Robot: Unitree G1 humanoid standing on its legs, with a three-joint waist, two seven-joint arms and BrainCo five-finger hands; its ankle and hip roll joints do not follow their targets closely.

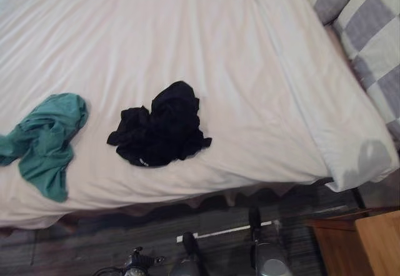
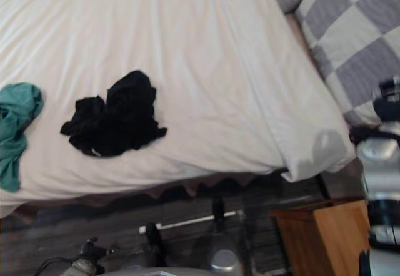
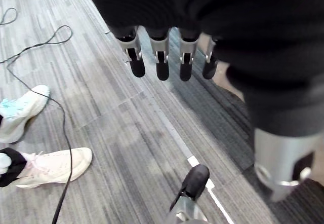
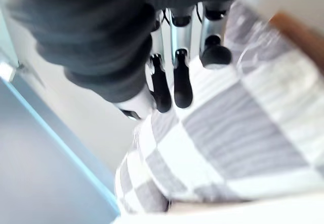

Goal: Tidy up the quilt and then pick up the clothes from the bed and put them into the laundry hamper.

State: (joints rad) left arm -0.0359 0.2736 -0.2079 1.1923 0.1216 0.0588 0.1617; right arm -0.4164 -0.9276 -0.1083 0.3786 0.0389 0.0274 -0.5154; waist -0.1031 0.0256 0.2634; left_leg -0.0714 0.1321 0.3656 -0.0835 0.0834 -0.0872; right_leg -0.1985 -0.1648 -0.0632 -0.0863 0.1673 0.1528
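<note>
Left eye view showed the smooth white quilt spread flat over the bed, with a crumpled black garment lying near the middle toward six o'clock and a rumpled teal-green garment well apart from it at nine o'clock, close to the bed's near edge. Grey-and-white checked pillows sat at two o'clock, and a brown wooden bedside cabinet stood at five o'clock. The left hand hung released over the grey striped floor, near a person's white shoes. The right hand hovered relaxed, grasping nothing, above a checked pillow
</note>
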